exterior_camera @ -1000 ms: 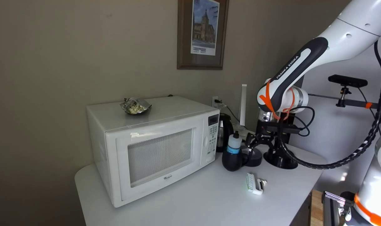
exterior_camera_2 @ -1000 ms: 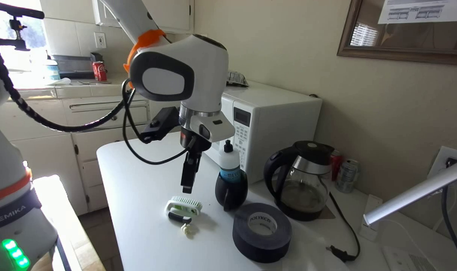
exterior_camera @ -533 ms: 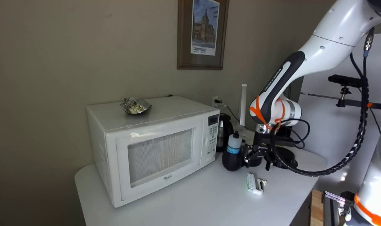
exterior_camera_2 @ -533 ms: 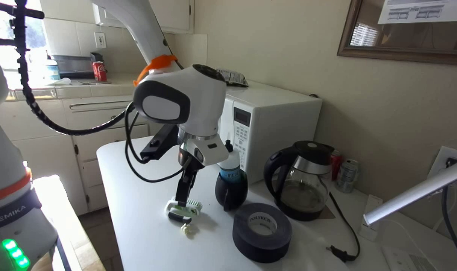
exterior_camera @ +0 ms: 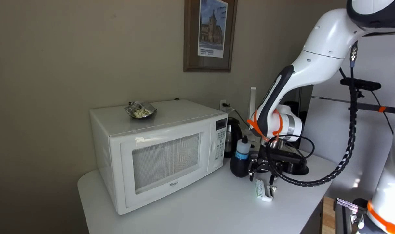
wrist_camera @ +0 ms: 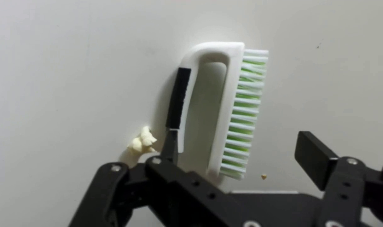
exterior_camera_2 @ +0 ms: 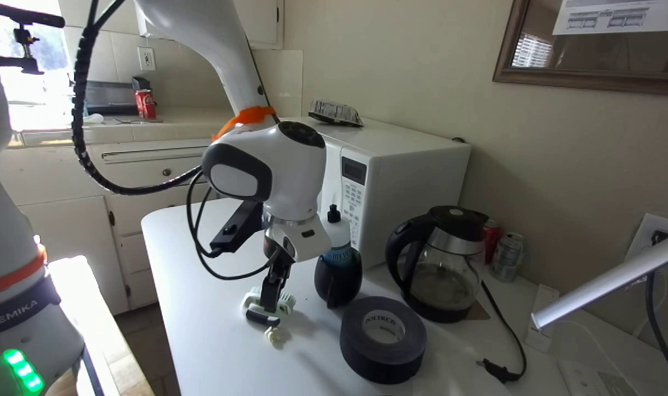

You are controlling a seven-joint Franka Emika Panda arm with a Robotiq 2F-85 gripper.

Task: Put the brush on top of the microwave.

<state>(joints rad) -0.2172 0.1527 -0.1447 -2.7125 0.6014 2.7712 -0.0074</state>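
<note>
In my wrist view the brush (wrist_camera: 227, 107) lies on its side on the smooth white tabletop (exterior_camera: 197, 211): a white plastic loop with a black strip along its grip, and rows of straight pale bristles over green down the opposite side. A lumpy, cream-coloured scrap (wrist_camera: 142, 142) sits just beside the grip. The boxy white microwave (exterior_camera: 166, 156), with its mesh-patterned window, stands apart from the brush, a crumpled silvery packet (exterior_camera: 149, 108) of pale puffs (exterior_camera: 140, 112) on top. Near the brush I also see a pump bottle (exterior_camera_2: 336, 237) in a rounded black mug (exterior_camera_2: 338, 280) and a thick dark ring of tape (exterior_camera_2: 380, 357).

I have the arm (exterior_camera: 311, 70) angled down, wrist bent, so that the end effector (exterior_camera: 261, 179) points at the tabletop, low and near the brush. Its fingers (wrist_camera: 314, 159) are apart and straddle the brush in my wrist view, one at the lower end of the grip, the other out past the bristles. I cannot tell whether either touches it.
</note>
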